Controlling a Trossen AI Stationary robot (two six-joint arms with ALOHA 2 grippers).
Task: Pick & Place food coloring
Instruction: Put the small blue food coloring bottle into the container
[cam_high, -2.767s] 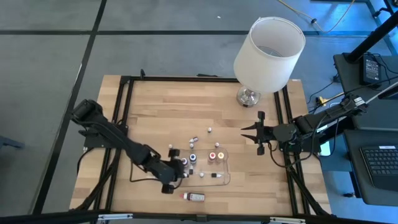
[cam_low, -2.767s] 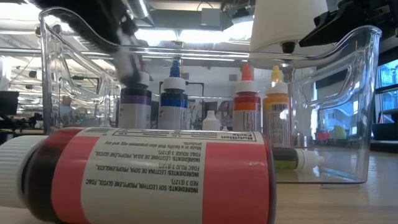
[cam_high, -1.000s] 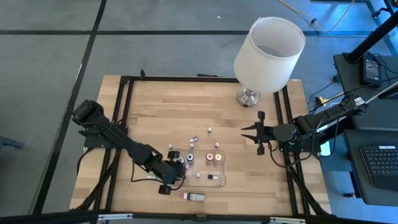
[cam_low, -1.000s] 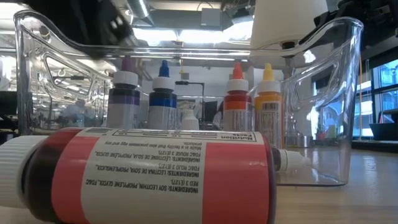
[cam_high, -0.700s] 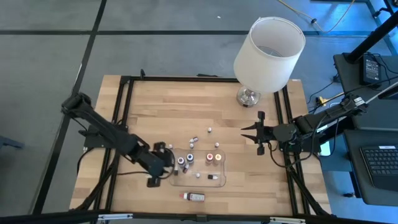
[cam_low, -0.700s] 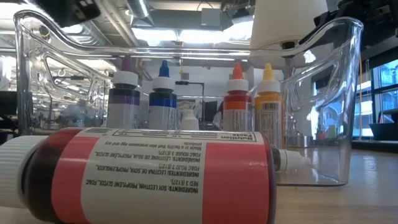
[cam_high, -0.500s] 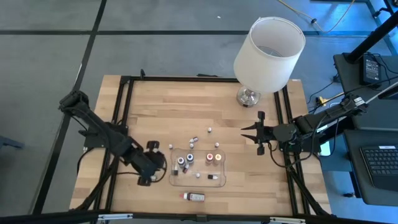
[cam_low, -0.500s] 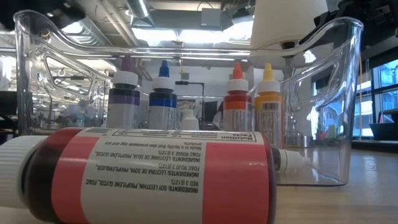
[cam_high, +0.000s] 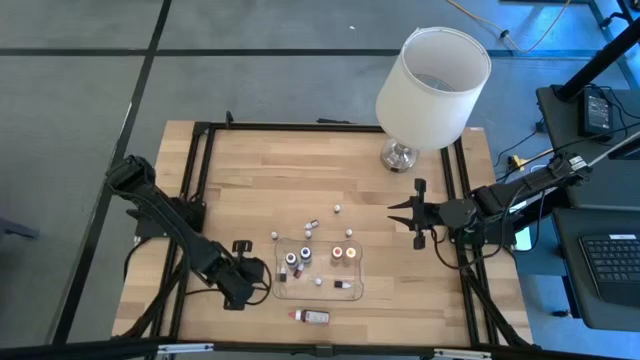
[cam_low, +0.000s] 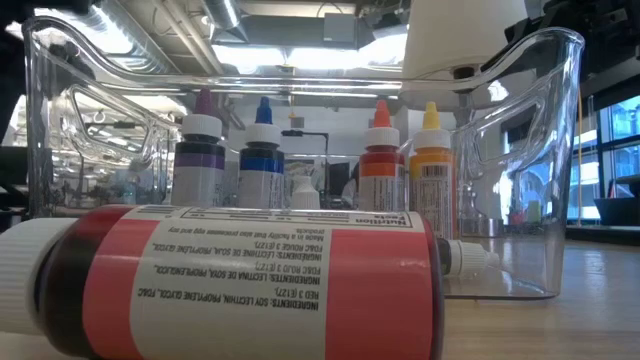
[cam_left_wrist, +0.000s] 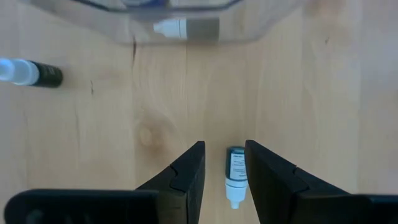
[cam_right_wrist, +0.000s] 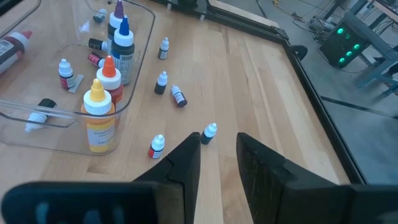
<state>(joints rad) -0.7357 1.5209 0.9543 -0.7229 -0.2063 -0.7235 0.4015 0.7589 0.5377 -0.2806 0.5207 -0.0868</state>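
Looking past the left gripper (cam_left_wrist: 222, 149), you had its two fingers standing apart, closed on nothing. One tiny food coloring bottle (cam_left_wrist: 235, 179) lay flat on the wood in the gap between them. Its long axis ran along the fingers, with the white cap toward the wrist and the dark base toward the clear tray (cam_left_wrist: 186, 40). Neither finger touched it. A second dark little bottle (cam_left_wrist: 31, 73) lay off to one side, turned crosswise to the first.

From above, that gripper sat low just beside the tray's (cam_high: 361, 270) left wall, with bare wood between it and the table's left rail.

Inside the tray four taller bottles stood upright: purple (cam_low: 201, 160), blue (cam_low: 262, 155), red (cam_low: 380, 160) and yellow (cam_low: 432, 160). A big red bottle (cam_low: 240, 280) lay on its side at the near edge, its cap toward the left arm's side.

Several small bottles (cam_right_wrist: 178, 96) were scattered on open wood beyond the tray.

Your right gripper (cam_right_wrist: 217, 140) waited by the right rail near the lamp (cam_high: 432, 75), fingers parted and empty.
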